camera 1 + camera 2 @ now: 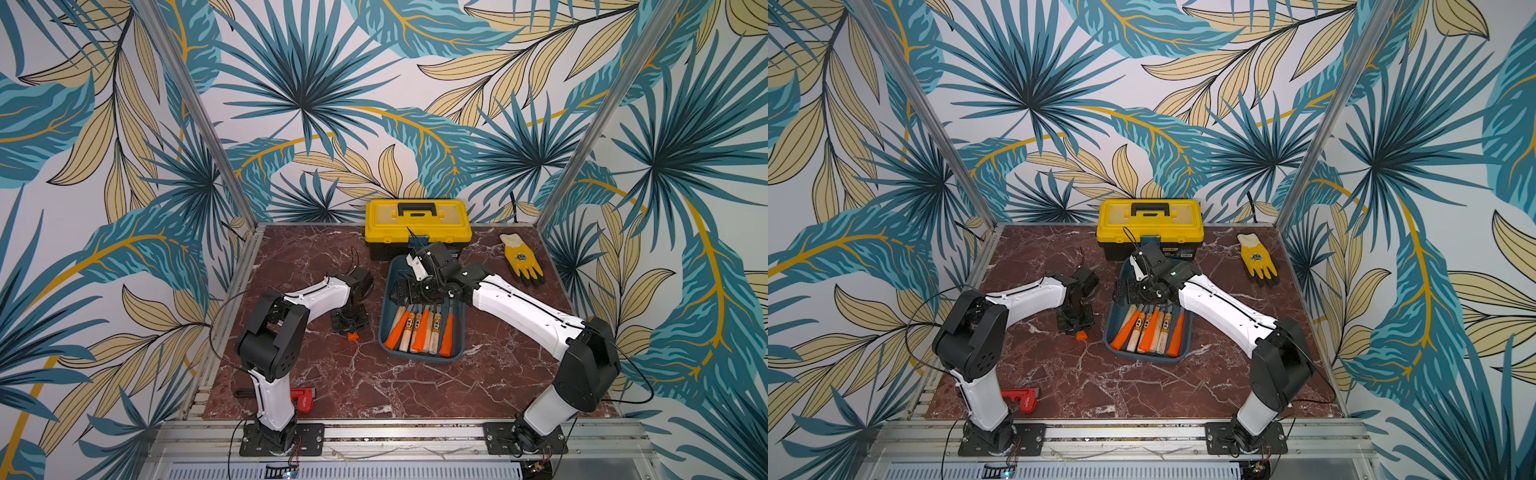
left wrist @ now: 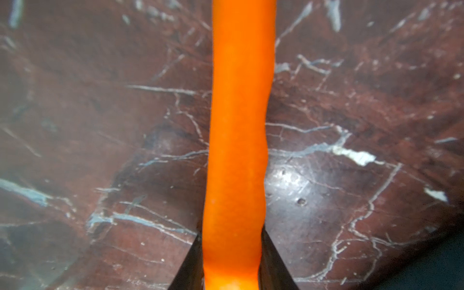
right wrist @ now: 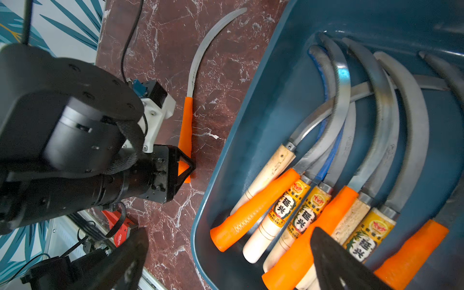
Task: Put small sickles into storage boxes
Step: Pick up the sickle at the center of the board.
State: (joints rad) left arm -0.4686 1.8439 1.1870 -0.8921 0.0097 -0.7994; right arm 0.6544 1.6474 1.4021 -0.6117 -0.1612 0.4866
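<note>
A red marble table (image 1: 332, 374) is enclosed by leaf-patterned walls (image 1: 291, 83). The left end effector (image 1: 351, 330) is clamped on a sickle (image 3: 186, 120) beside the tray (image 1: 457, 349); the right end effector (image 1: 405, 292) is held apart above other sickles (image 1: 419, 328) inside.

Your red-brown marbled tabletop (image 1: 374, 386) carries a teal storage box (image 1: 419, 357) at centre, a yellow toolbox (image 1: 417, 224) just behind it, a yellow glove (image 1: 524, 262) back right, a red clamp tool (image 1: 302, 399) front left, and one orange-handled sickle (image 3: 185, 125) just left of the box.
</note>
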